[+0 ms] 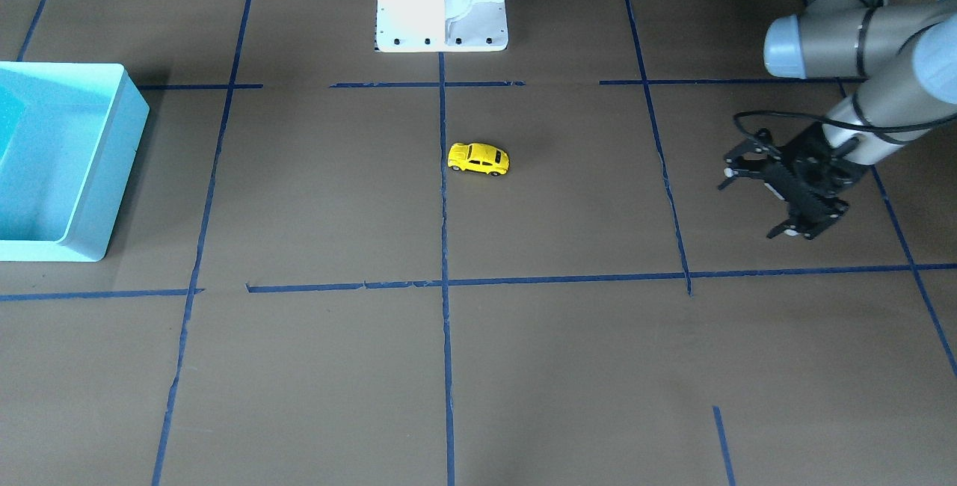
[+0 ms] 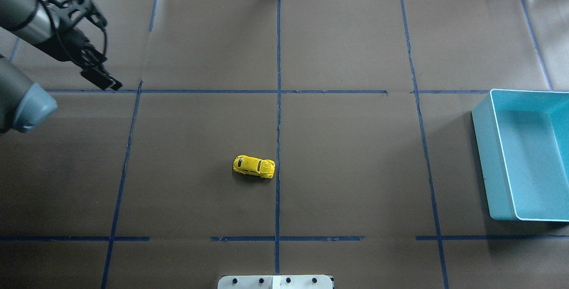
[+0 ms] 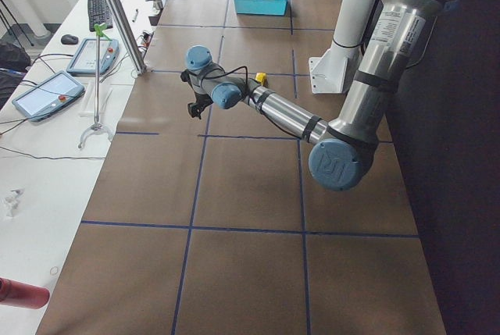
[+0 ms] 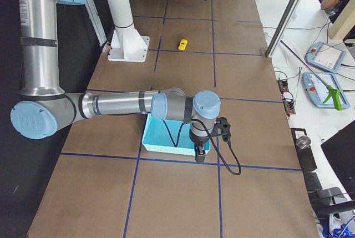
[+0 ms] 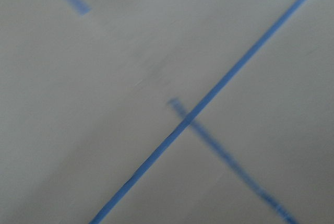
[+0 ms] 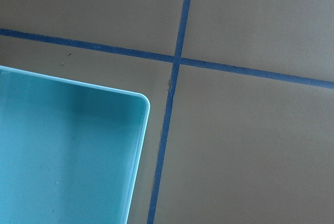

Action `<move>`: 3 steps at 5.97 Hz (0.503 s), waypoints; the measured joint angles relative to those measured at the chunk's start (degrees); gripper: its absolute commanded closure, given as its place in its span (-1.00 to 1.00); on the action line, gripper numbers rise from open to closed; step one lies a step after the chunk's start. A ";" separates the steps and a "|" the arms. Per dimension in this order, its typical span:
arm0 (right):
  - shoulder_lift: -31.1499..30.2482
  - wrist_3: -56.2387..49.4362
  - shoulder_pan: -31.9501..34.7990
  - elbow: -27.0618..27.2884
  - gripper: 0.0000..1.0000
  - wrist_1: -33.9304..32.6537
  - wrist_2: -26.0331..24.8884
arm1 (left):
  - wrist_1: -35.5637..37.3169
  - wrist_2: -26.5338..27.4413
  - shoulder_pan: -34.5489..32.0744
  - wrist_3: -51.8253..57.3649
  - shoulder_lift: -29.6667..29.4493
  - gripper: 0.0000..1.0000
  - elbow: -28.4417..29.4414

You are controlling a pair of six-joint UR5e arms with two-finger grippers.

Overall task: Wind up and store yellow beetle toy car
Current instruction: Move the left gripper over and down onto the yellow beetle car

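the yellow toy car is seen standing on its wheels on the brown table, near the middle of the front-facing view. it is placed just right of the central blue tape line and below the white robot base. in the overhead view the toy car is found just left of that line, a little below the frame's middle, with nothing touching it.

the turquoise bin is cut off by the left edge of the front-facing view and by the right edge of the overhead view. it is well apart from the car, and no object can be made out in the part of it that shows.

the left arm is seen at the upper right of the front-facing view. its jaws are spread wide, nothing is held between them, and they are kept well apart from the car. only blurred blue tape lines crossing on the table are shown by its wrist camera.

the right arm is stretched over the bin's near corner at the lower centre of the right side view. its jaws are spread wide. a rounded bin corner beside a tape crossing is shown by its wrist camera.
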 measured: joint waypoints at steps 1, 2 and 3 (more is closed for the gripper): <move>-0.56 0.00 -0.03 0.23 -1.00 0.03 -0.01 | 0.10 0.29 5.70 -0.02 -4.90 -1.00 -0.04; -1.24 0.00 -0.05 0.23 -1.00 0.20 -0.14 | 0.39 2.76 11.74 -0.06 -9.82 -1.00 -0.02; -1.82 0.00 -0.03 0.12 -1.00 0.36 -0.20 | 1.34 6.88 17.63 -0.05 -14.91 -1.00 0.31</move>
